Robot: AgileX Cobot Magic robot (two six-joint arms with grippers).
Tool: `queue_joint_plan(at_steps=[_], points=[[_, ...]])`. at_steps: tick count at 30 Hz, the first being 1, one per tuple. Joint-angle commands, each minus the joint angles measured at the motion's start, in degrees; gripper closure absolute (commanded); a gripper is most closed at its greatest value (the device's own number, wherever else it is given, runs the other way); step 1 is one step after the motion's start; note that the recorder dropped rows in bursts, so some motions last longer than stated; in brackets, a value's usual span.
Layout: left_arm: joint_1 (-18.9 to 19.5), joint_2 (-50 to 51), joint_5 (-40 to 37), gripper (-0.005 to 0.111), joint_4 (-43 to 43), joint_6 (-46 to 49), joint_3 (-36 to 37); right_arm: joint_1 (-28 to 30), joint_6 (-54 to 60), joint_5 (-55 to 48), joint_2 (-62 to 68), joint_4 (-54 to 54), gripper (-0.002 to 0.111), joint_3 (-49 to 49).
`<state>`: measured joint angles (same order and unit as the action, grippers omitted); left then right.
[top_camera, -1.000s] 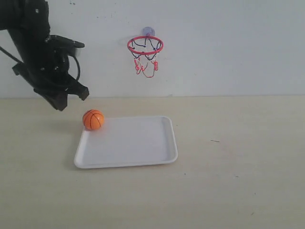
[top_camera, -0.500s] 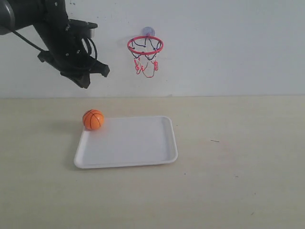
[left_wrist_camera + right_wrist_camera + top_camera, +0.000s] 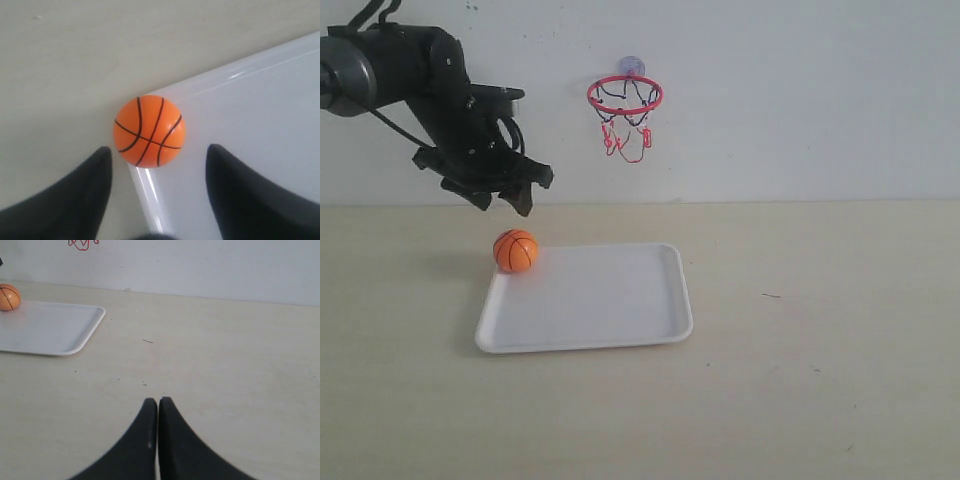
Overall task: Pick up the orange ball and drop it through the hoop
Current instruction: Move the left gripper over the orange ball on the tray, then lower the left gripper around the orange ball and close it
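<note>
The orange ball with black seams rests on the far left corner of the white tray. My left gripper hangs open just above it. In the left wrist view the orange ball lies beyond the gap between the spread fingers, on the tray's corner, and my left gripper touches nothing. The hoop, with red ring and string net, is fixed to the back wall, up and to the right of the ball. My right gripper is shut and empty above bare table; the ball shows far off.
The tray lies flat on the pale table. A white wall closes the back. The right arm is out of the exterior view.
My left arm has swung right and then down, from left of the ball to just above it. The ball, tray and hoop have not moved.
</note>
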<state>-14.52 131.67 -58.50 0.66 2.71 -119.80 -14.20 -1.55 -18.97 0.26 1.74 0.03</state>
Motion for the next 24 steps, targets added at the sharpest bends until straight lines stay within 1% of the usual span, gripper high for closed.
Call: queue_joint_plan(at_steps=[1,8,17,24], points=[[0.1,0.0,1.9,0.037,1.0,-0.8,-0.2,-0.1,0.2,0.5,-0.3,0.2,0.109,0.0],[0.1,2.5,2.1,0.029,1.0,-3.1,-0.2,-0.1,0.2,0.5,-0.3,0.2,0.109,0.0],[0.2,5.6,2.2,0.028,-1.3,-3.4,-0.2,-0.1,0.2,0.5,-0.3,0.2,0.109,0.0],[0.3,6.4,4.3,0.028,-1.6,-3.5,-0.2,-0.1,0.2,0.5,-0.3,0.2,0.109,0.0]])
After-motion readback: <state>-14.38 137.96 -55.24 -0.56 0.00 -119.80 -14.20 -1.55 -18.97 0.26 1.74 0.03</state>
